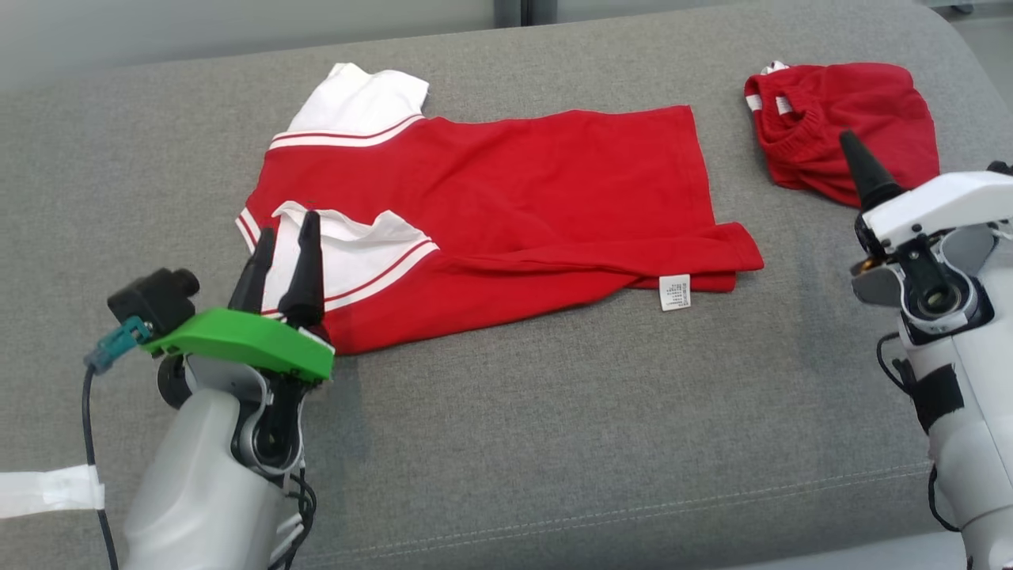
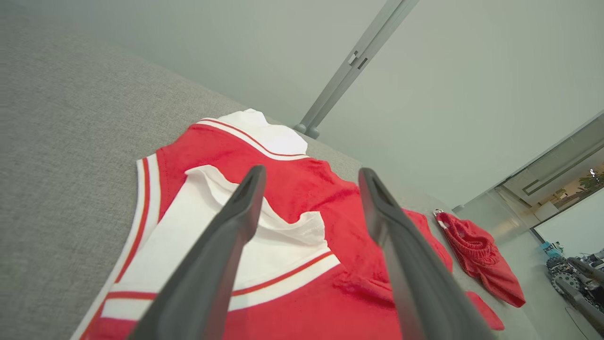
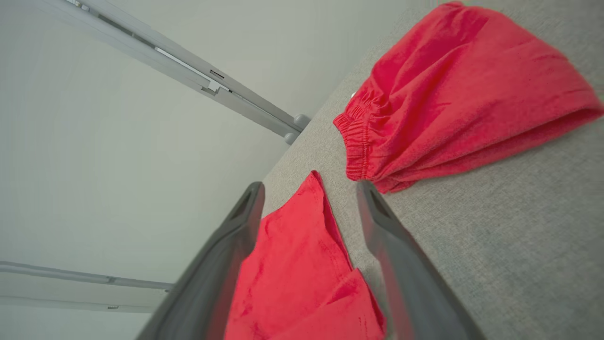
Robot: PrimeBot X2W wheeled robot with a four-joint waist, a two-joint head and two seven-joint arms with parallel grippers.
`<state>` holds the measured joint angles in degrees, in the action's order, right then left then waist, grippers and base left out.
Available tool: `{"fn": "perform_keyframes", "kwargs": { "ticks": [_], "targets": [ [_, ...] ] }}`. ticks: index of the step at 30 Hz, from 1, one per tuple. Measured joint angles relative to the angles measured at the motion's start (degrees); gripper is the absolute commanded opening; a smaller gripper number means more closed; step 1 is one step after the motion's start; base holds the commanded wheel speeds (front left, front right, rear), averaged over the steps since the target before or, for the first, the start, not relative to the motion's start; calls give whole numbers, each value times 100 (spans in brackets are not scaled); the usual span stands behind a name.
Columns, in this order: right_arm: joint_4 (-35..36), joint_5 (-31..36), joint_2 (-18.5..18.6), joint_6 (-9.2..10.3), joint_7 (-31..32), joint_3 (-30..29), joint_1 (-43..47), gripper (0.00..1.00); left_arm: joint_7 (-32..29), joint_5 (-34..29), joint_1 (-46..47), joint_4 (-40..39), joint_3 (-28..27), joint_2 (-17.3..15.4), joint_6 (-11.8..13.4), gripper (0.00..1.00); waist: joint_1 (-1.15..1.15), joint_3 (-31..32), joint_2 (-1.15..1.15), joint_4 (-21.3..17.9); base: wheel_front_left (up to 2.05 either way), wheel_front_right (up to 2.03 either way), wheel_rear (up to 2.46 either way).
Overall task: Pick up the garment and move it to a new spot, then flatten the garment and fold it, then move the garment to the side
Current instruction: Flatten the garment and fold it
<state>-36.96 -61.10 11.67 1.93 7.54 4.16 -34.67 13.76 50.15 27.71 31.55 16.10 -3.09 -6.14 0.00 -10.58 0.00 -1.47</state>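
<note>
Fingers (image 2: pixel 226 245) of my left gripper (image 2: pixel 312 172): 2, spread apart, nothing between them. The wrist view has them pointing over the near sleeve (image 2: pixel 264 236) of the shirt (image 2: pixel 306 189). That sleeve is white with red stripes and lies folded onto the red body. Contact with the cloth: none. The head view puts this gripper at the shirt's left near corner.

Fingers (image 3: pixel 406 274) of my right gripper (image 3: pixel 310 186): also 2, spread, holding nothing. Between them in the wrist view shows the hem end of the shirt, lying on the grey couch cushion (image 1: pixel 554 435). In the head view 1 finger of this gripper shows at the right edge, its tip in front of the shorts (image 1: pixel 847 119) and well apart from the shirt's hem.

Shirt: red, spread near the middle of the cushion, collar end to my left, hem to my right. The far sleeve (image 1: pixel 356 103), white, sticks out at the far left. The near long edge is folded over onto itself, and a white label (image 1: pixel 675 291) hangs out of that fold close to the hem. Light creases run across the body.

Shorts: red, elastic waist, bunched in a heap at the far right of the cushion, apart from the shirt.

Other: a black camera (image 1: pixel 154 297) sits on a green mount (image 1: pixel 245 340) at my left wrist. A strip of white tape (image 1: pixel 47 489) shows at the lower left.
</note>
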Motion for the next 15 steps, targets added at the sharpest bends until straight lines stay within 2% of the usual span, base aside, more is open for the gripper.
{"fn": "perform_keyframes", "kwargs": {
  "ticks": [4,15],
  "targets": [
    [132,318,108,-140,-398,90,380,100,10,-65,-321,-44,82,0,-25,100,0,108,0,72,0,0,0],
    [399,683,-94,-242,-1004,370,1047,100,18,-108,-1238,-33,21,-35,-23,100,0,246,0,169,0,0,0]
  ]
}}
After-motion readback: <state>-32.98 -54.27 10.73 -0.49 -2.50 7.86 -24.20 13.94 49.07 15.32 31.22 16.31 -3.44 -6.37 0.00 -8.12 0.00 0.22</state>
